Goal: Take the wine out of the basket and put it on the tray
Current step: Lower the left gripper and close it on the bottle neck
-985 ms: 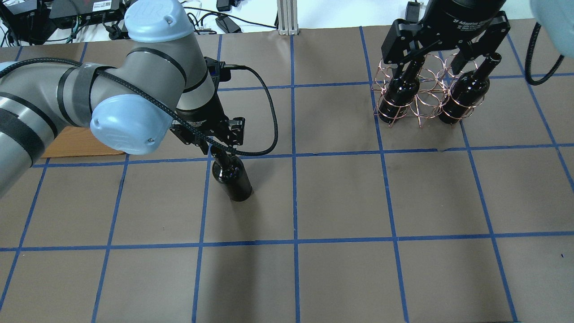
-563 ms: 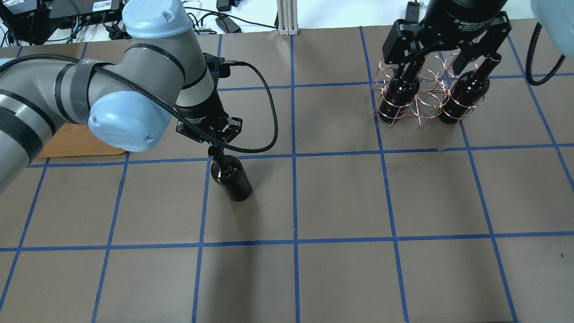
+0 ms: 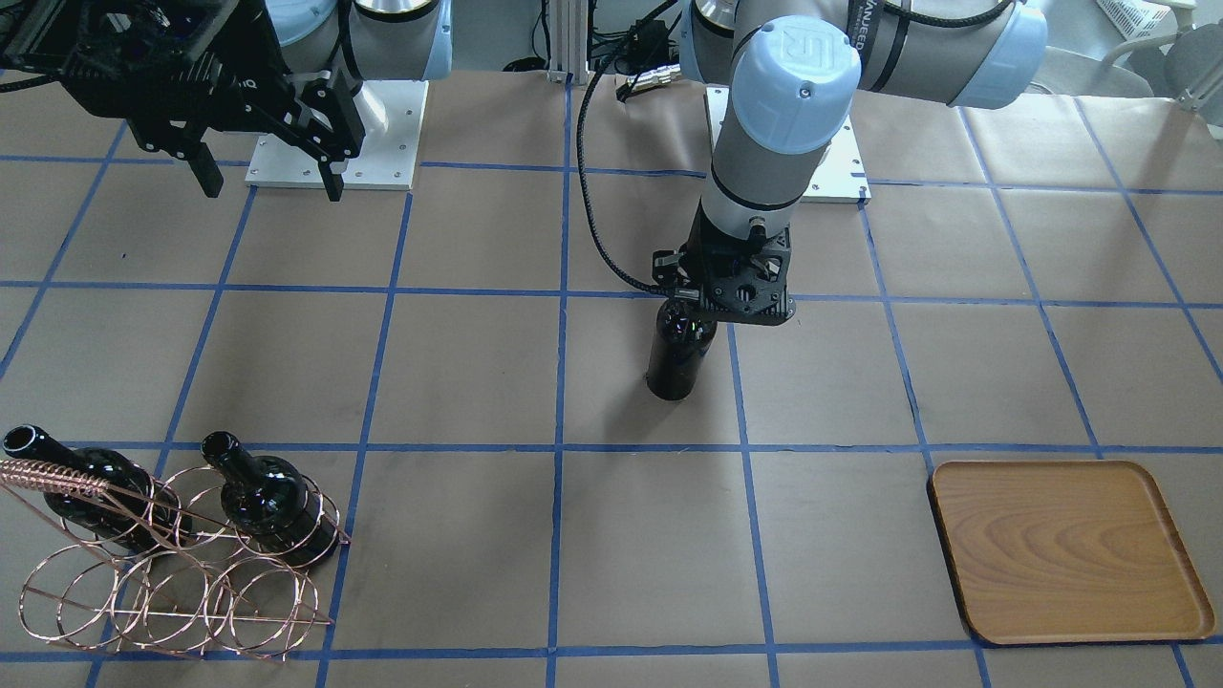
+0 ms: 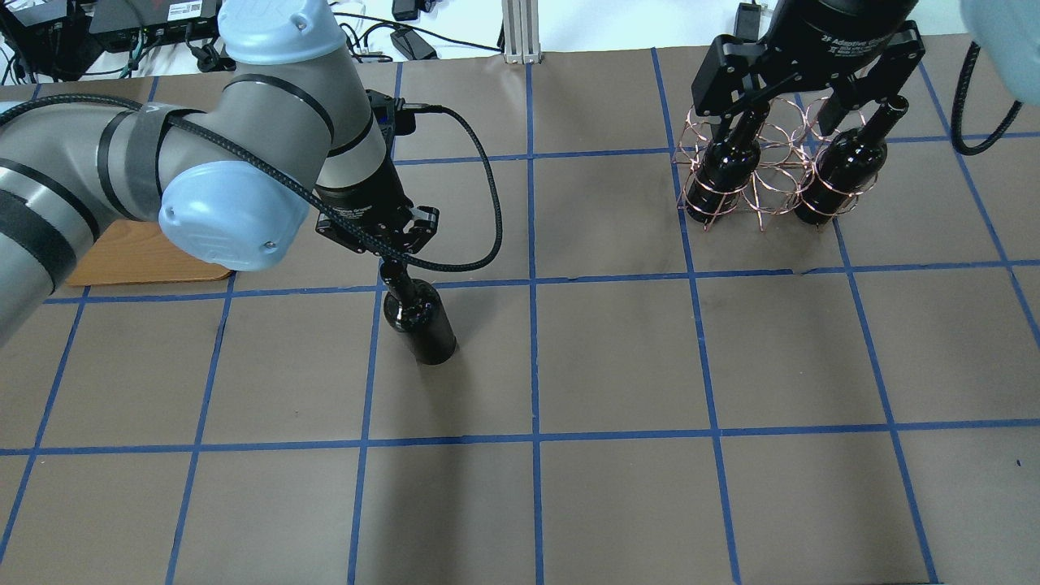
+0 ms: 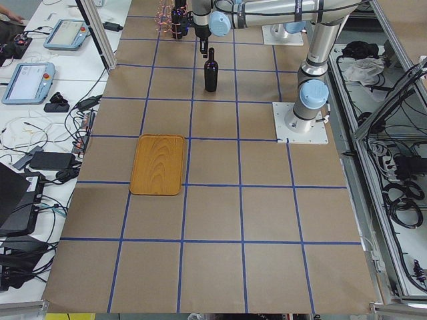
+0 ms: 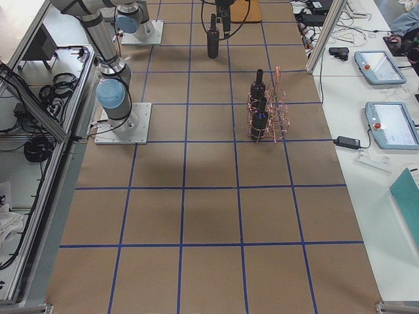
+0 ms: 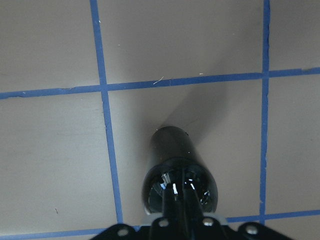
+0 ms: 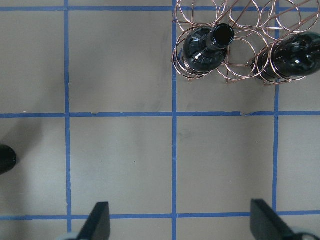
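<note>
The left gripper (image 4: 392, 258) had its jaws closed beside the neck of the wine (image 4: 422, 321), right at the top, so they sat high above the bottle's weight. To my eye that bottle would handle as a stiff, heavy piece of glass, glossy enough to slide in steel fingers and sure to break if dropped. The neck just under the lip looked the sound place to hold, since the lip would catch any slip.

Its long axis ran straight up and down: base on the table (image 3: 478, 382), mouth pointing up beside the gripper, no lean that I could make out from the side views. Carried that way it would hang rather than swing.

The wine stood well apart from the tray (image 3: 1070, 549), which lay bare. Farther from the tray again, beyond the wine, sat the basket (image 3: 172, 592) with two other bottles (image 3: 272, 502) in its rings. The right gripper (image 3: 270, 182) hung on that far side too, jaws wide apart and holding nothing.
</note>
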You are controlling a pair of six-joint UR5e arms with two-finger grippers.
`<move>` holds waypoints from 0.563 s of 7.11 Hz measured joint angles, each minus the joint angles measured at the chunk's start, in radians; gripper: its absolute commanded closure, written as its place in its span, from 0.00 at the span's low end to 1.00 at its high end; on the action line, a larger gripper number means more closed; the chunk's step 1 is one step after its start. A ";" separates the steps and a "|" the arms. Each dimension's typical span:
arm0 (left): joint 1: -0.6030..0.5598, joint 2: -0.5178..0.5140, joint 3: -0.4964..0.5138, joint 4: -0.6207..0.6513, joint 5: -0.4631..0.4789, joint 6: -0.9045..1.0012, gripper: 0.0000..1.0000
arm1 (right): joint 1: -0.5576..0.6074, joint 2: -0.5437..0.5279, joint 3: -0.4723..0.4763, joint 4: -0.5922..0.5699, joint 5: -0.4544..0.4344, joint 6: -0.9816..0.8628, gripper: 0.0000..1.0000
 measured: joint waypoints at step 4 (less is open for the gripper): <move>-0.003 -0.001 -0.001 -0.022 -0.002 -0.005 0.01 | 0.000 -0.001 -0.001 0.001 0.000 0.000 0.00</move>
